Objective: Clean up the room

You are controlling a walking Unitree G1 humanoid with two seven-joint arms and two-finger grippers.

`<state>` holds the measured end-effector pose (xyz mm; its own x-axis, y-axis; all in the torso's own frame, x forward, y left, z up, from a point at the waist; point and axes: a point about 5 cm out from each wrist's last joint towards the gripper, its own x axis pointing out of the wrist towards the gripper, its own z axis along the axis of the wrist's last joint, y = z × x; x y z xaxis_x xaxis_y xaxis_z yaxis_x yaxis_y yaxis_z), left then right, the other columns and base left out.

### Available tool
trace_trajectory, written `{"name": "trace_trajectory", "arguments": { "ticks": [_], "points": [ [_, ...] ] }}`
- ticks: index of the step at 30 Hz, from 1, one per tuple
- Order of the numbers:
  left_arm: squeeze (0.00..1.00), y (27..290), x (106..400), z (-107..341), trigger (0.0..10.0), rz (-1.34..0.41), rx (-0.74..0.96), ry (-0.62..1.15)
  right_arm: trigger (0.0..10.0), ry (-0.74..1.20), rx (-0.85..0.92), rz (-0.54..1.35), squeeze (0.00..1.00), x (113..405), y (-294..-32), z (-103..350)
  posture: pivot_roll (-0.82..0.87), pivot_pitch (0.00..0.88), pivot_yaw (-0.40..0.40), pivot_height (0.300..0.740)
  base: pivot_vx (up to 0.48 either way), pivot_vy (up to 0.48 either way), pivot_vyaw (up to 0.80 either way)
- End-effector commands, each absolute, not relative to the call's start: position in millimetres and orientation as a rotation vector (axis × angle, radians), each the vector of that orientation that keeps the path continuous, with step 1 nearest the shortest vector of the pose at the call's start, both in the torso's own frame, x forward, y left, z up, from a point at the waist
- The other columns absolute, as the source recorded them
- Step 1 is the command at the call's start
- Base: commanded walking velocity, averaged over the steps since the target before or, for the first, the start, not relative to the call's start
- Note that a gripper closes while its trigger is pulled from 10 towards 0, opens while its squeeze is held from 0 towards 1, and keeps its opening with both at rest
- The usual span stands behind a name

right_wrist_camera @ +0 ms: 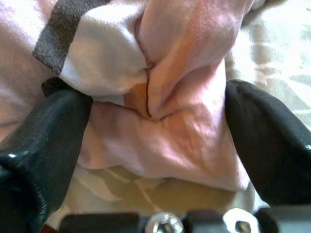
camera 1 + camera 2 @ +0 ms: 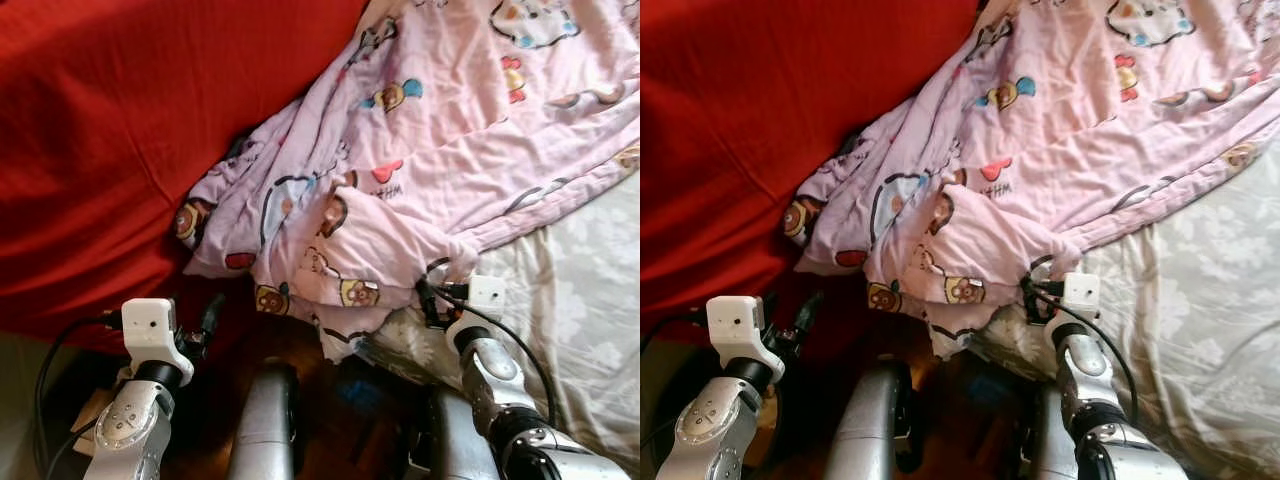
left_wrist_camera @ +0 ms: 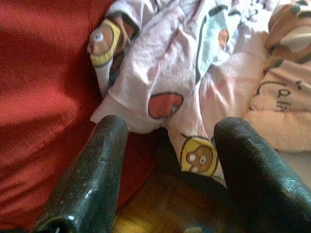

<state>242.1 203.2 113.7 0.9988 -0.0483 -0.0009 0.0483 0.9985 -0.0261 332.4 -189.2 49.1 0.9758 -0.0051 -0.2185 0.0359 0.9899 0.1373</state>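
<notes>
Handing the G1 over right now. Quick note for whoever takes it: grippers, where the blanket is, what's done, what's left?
Right gripper: fingers open around a bunched fold of the pink cartoon blanket, not yet closed on it.
Left gripper: open, holding nothing, aimed at the blanket's crumpled lower corner beside the red cover.
The blanket lies rumpled across the bed, partly over the floral sheet, its corner hanging off the edge.
Done: both arms brought up to the blanket.
Left: close on it, then straighten or fold it.
</notes>
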Motion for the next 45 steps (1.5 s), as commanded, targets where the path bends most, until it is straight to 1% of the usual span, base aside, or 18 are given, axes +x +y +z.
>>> {"name": "trace_trajectory", "arguments": {
  "ticks": [1,8,14,15,16,17,27,36,45],
  "points": [
    [0.0,209.0,233.8,108.0,10.0,-0.028,-0.004,0.045,10.0,0.271,0.157,-0.037,0.0,325.5,-189.3,38.2,0.28,0.44,0.122,0.631,0.0,0.0,0.0],
    [0.0,207.7,229.1,107.2,10.0,-0.025,-0.007,0.062,10.0,0.295,0.14,-0.085,0.0,323.3,-195.5,35.3,0.28,0.444,0.12,0.631,0.0,0.0,0.0],
    [0.0,206.3,228.7,108.1,10.0,-0.027,-0.01,0.074,10.0,0.3,0.161,-0.075,0.0,321.2,-192.3,32.2,0.28,0.444,0.12,0.631,0.0,0.0,0.0],
    [0.0,206.4,228.6,108.3,10.0,-0.028,-0.01,0.076,9.3,0.301,0.161,-0.072,0.0,321.0,-191.3,31.8,0.28,0.443,0.121,0.631,0.0,0.0,0.0],
    [0.0,206.7,228.3,108.2,10.0,-0.027,-0.009,0.081,1.7,0.304,0.164,-0.067,0.0,320.8,-188.8,31.1,0.28,0.441,0.121,0.631,0.0,0.0,0.0],
    [0.0,206.8,228.3,108.2,10.0,-0.027,-0.009,0.083,0.0,0.304,0.165,-0.063,0.0,320.8,-187.4,30.9,0.28,0.441,0.121,0.631,0.0,0.0,0.0],
    [0.0,204.3,229.4,107.6,10.0,-0.038,-0.014,0.092,0.0,0.309,0.175,-0.056,0.0,319.3,-182.4,28.4,0.27,0.44,0.126,0.631,0.0,0.0,0.0],
    [0.0,204.3,228.9,106.2,10.0,-0.036,-0.013,0.099,0.0,0.326,0.192,-0.061,0.0,308.8,-184.4,18.1,0.28,0.438,0.124,0.631,0.0,0.0,0.0],
    [0.0,204.0,232.4,104.1,10.0,-0.037,-0.014,0.101,0.0,0.318,0.208,-0.045,0.0,311.4,-178.6,20.0,0.28,0.423,0.123,0.631,0.0,0.0,0.0]
  ]
}}
